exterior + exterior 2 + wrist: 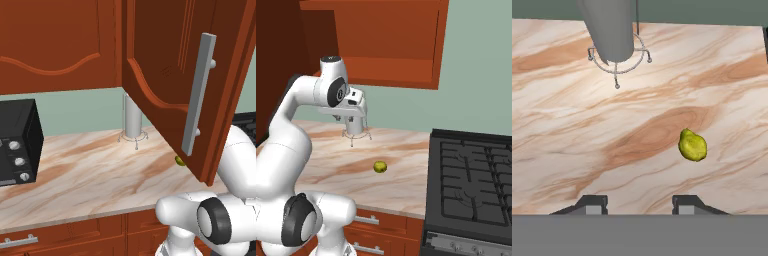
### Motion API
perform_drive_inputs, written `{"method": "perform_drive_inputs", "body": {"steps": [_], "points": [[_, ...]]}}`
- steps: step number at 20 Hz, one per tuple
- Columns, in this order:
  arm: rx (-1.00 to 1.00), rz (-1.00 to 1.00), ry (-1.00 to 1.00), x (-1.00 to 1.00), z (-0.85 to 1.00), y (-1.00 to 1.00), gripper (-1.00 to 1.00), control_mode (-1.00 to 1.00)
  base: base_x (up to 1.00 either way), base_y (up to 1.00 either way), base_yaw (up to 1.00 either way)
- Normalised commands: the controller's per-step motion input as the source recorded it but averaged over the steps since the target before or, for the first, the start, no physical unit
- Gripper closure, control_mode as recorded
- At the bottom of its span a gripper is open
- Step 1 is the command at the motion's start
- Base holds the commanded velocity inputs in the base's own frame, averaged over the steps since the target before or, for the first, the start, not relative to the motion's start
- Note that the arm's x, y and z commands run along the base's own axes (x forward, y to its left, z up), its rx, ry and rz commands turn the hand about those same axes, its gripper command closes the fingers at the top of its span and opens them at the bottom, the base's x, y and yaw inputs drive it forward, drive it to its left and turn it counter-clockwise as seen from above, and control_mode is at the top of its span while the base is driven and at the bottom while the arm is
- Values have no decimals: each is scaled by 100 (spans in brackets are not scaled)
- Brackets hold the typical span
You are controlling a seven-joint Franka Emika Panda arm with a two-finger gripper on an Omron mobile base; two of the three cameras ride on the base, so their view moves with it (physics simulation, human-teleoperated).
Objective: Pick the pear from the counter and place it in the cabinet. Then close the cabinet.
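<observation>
The pear (692,145), small and yellow-green, lies on the marble counter (572,125), ahead and right of my open gripper (639,205), whose fingers hold nothing. From the right base view the pear (380,166) rests near the counter's middle, with the gripper (352,119) hanging well above the counter, behind and left of it. The cabinet (387,45) stands open overhead. Its arched door (165,65) with the grey bar handle (199,95) swings out over the counter and hides most of the pear (179,160).
A paper-towel roll (610,30) on a wire holder stands at the back of the counter. A black toaster oven (17,142) sits at the left. The black stovetop (471,185) borders the counter on the right. Drawers run below the counter edge.
</observation>
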Motion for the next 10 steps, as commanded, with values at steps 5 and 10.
{"method": "perform_drive_inputs", "body": {"steps": [5,10], "points": [[0,0,0,-3,-17,-1,-100,-100,0,0,0],[0,0,0,-14,-32,-11,-100,-100,0,0,0]]}}
